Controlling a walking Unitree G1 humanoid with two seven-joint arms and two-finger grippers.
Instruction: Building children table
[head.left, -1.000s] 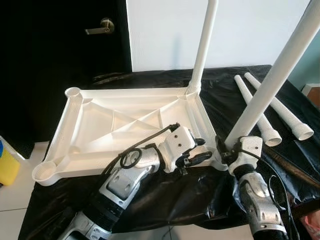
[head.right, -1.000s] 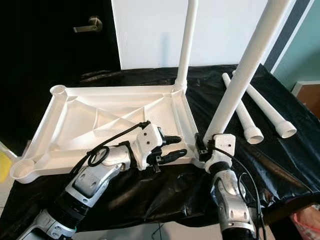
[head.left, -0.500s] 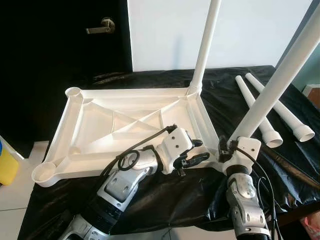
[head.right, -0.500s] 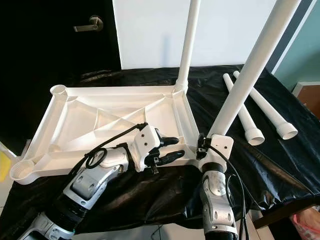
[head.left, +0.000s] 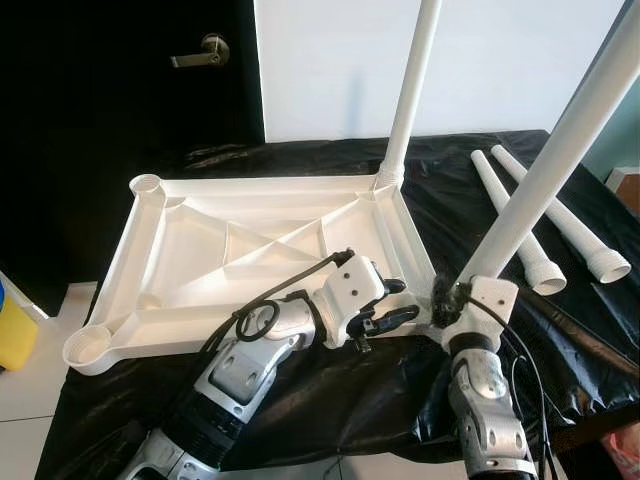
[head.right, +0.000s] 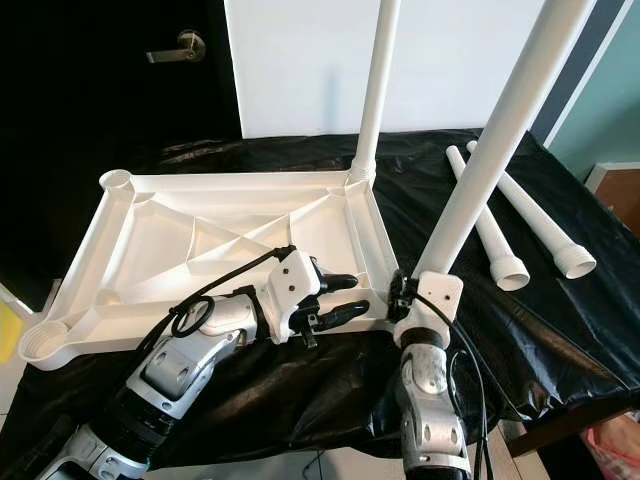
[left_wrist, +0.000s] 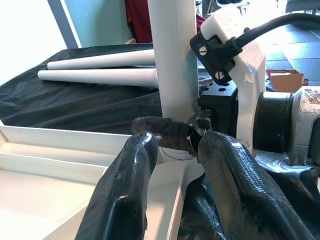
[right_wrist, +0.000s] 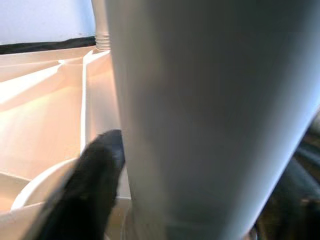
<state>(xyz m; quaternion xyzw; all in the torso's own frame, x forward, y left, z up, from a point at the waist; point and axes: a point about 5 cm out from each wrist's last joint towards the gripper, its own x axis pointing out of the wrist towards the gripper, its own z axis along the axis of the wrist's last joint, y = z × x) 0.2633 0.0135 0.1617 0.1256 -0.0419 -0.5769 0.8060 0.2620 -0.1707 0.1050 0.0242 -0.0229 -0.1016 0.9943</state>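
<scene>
The white table top (head.left: 200, 260) lies upside down on a black sheet. One white leg (head.left: 410, 90) stands upright in its far right corner socket. My right gripper (head.left: 453, 297) is shut on the lower end of a second leg (head.left: 550, 160), which leans to the right at the near right corner. In the right wrist view this leg (right_wrist: 210, 115) stands close beside one black finger (right_wrist: 90, 185). My left gripper (head.left: 396, 303) is open at the near right rim, just left of that leg's foot (left_wrist: 172, 60), with nothing between its fingers (left_wrist: 125, 195).
Two loose white legs (head.left: 520, 225) lie on the black sheet (head.left: 470, 180) at the right. A dark door with a lever handle (head.left: 200, 55) stands behind on the left. A yellow object (head.left: 15, 330) sits on the floor at the left. The sheet's front edge is near my arms.
My right forearm has swung to the left under the held leg, and the leg now leans a little more. The left gripper has stayed where it was, still open.
</scene>
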